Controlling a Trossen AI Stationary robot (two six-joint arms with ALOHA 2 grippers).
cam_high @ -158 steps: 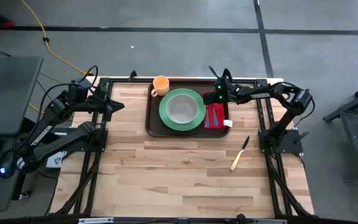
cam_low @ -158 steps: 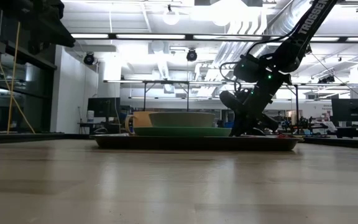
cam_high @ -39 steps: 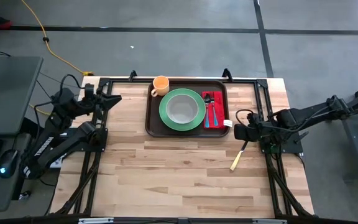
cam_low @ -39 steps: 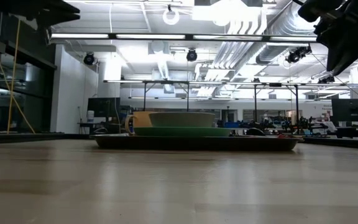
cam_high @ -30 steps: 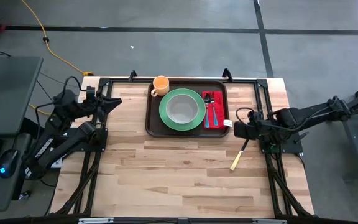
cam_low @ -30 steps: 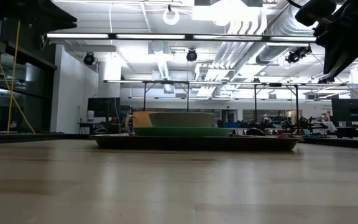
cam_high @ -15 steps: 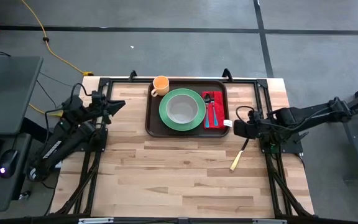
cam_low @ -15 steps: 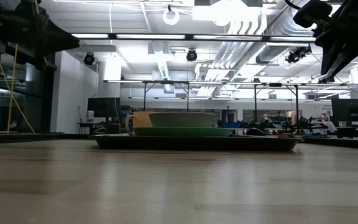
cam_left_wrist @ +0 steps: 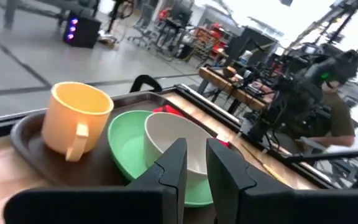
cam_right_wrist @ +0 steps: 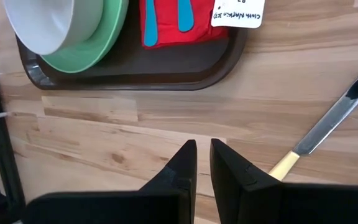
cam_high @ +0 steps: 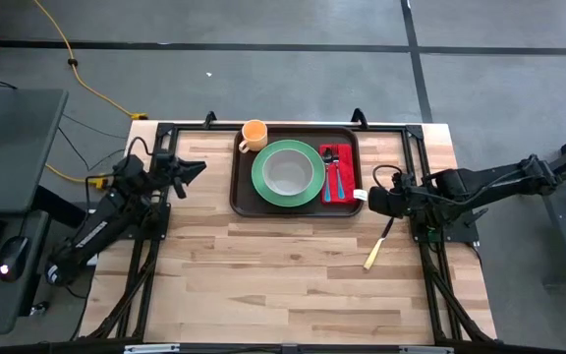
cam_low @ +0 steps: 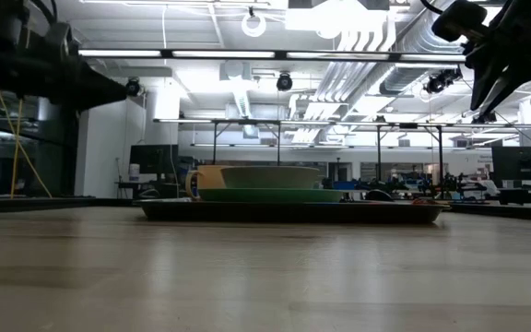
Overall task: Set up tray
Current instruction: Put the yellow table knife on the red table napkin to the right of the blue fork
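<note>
The tray (cam_high: 296, 169) is dark brown plastic, a wide rectangle with rounded corners and a low raised rim, lying flat at the far middle of the wooden table (cam_high: 293, 275). On it sit a yellow-orange cup (cam_high: 254, 134) at one far corner, a green plate (cam_high: 288, 173) with a white bowl (cam_high: 288, 172) on it, and a red napkin (cam_high: 337, 173) carrying blue-handled cutlery (cam_high: 338, 180) whose kind is hard to make out. A white paper tag (cam_right_wrist: 238, 12) lies at the tray's edge by the napkin, its handwriting naming a cloth napkin.

The left gripper (cam_left_wrist: 193, 163) hangs off the tray's cup end, its jaws pointing across at the cup and bowl, nearly together with a slim gap and nothing between them. The right gripper (cam_right_wrist: 202, 157) hovers over bare wood just off the tray's napkin end, its jaws also almost closed and empty. A knife (cam_right_wrist: 325, 127) with a pale handle lies on the table beside those jaws, away from the tray, untouched; its handle is partly hidden behind one finger in the right wrist view.

From table height the tray shows only as a dark strip, and the napkin and tag can barely be made out. In the left wrist view the tray's near side is cut off behind the fingers.
</note>
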